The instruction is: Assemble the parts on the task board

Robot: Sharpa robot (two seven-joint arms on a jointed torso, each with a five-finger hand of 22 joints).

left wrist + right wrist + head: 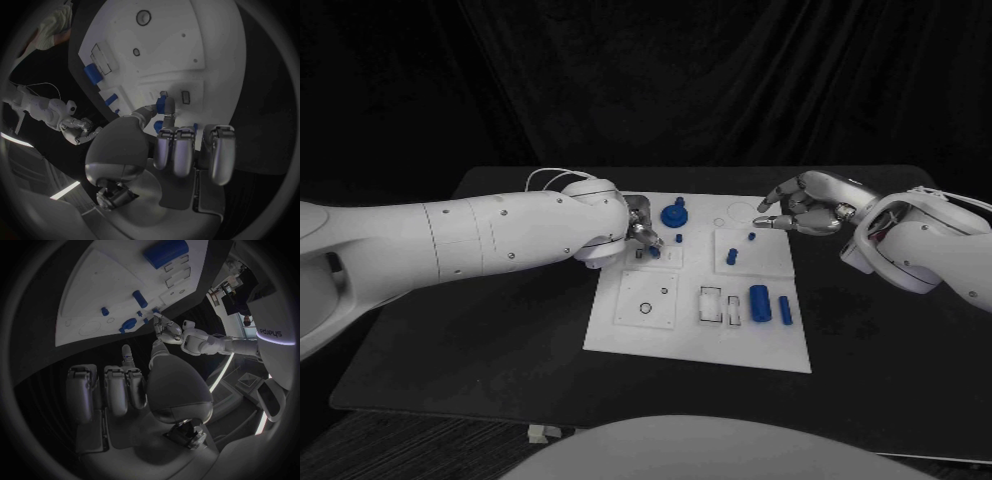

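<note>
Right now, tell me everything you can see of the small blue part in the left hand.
The small blue part is a short, dark blue peg-like piece, smooth and plastic-looking. The left hand pinches it between fingertips, the other fingers curled in behind. It sits low over the task board, on the board's left half toward the far edge, next to a small rectangular slot. Whether its tip touches the board cannot be told. Its lower end is visible below the fingers.

Black table (473, 370) before a dark curtain backdrop (646, 80)
</note>
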